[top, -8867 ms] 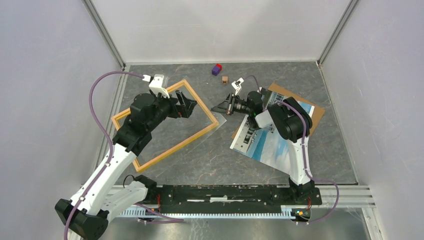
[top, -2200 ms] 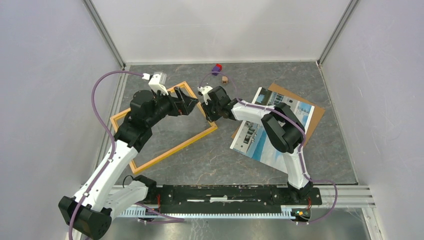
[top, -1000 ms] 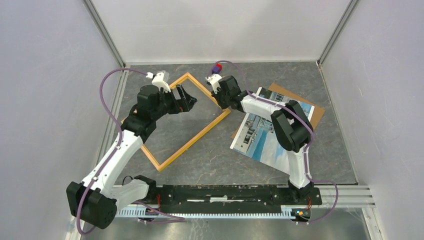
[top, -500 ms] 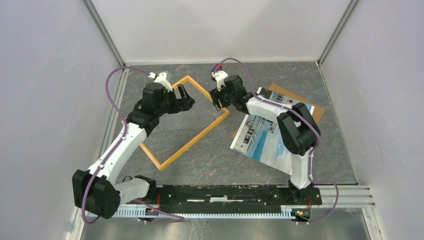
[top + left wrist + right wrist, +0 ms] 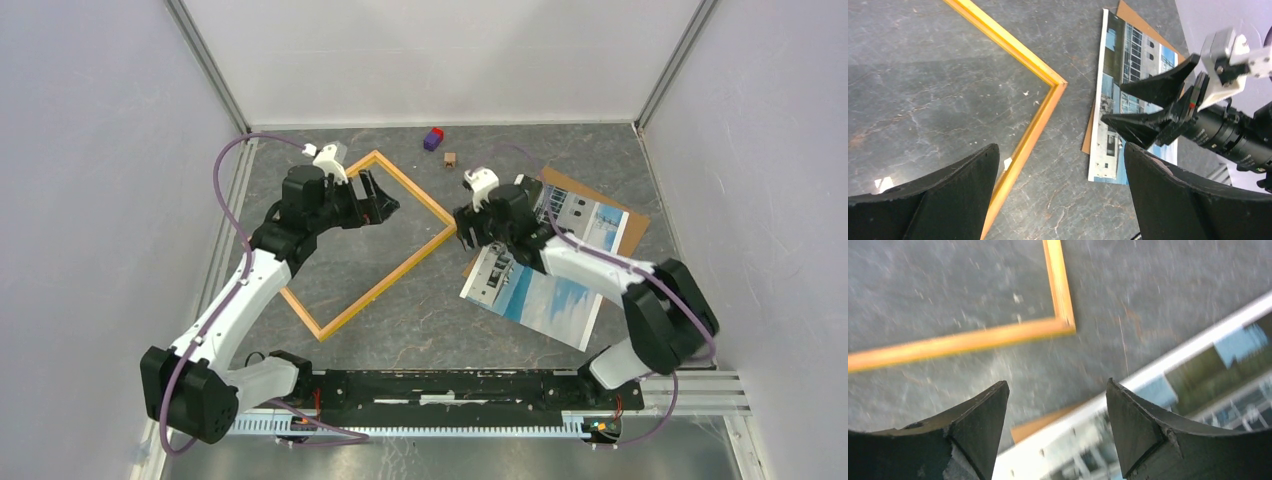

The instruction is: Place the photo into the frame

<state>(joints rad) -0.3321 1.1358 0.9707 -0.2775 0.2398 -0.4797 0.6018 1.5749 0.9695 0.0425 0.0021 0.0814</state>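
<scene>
The right hand (image 5: 462, 228), jaws apart and empty, hovers between the frame (image 5: 386, 282), flat at left on the surface (image 5: 430, 320), and the photo (image 5: 540, 295), face up at right on a brown board (image 5: 563, 184), while the left hand (image 5: 378, 198), wide open, hangs over the frame's far side.

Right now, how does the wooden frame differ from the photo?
The frame is an open orange-yellow outline with table showing through; the photo is a solid print of buildings and sky. The frame lies directly on the table; the photo rests on a brown board. Both are flat rectangles, lying askew, and neither is gripped.
</scene>
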